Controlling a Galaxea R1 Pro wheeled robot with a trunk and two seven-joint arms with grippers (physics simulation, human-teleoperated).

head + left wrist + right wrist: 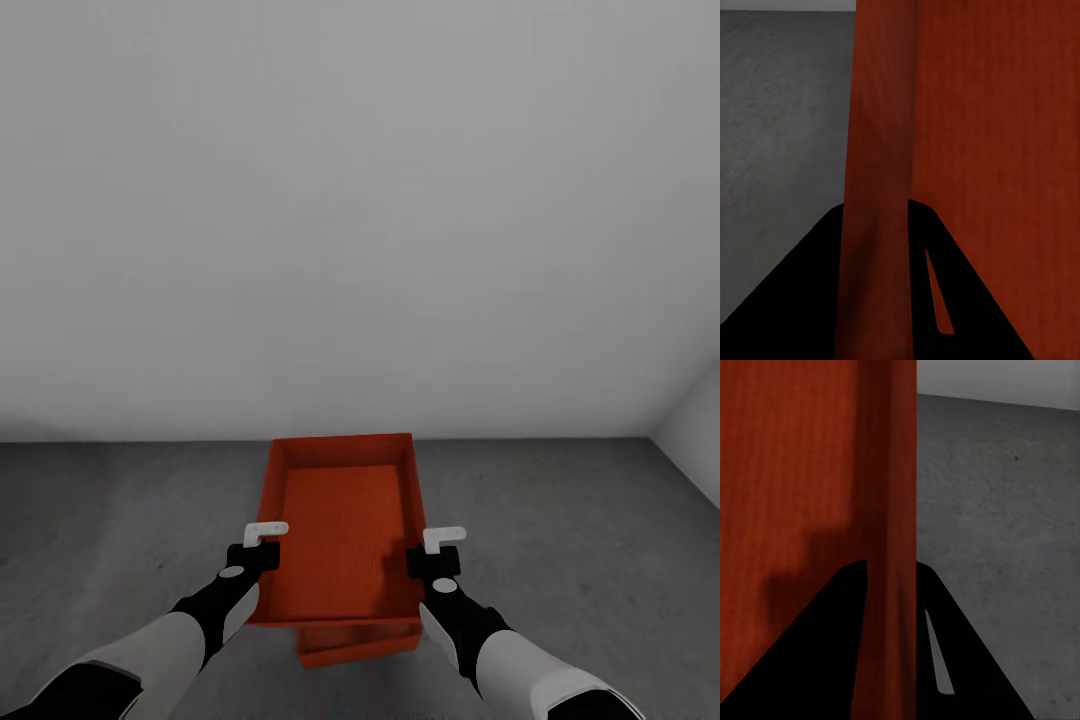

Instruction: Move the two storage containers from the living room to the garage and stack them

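Both tools grasp the upper bin (345, 530), one on each long wall: the left tool (262, 545) is clamped on the left wall, the right tool (438, 552) on the right wall. In each wrist view the black fingers (870, 300) (885, 652) straddle the thin orange wall. The upper bin sits over the lower bin (355, 640), which peeks out beneath its near end, on the grey concrete floor (120, 520) near a plain grey wall (360, 200).

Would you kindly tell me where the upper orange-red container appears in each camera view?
Head view: upper container lower centre, between both grippers.
Left wrist view: its side wall runs between the dark fingers.
Right wrist view: its opposite wall between the fingers.
Shared landmark: grey concrete floor.
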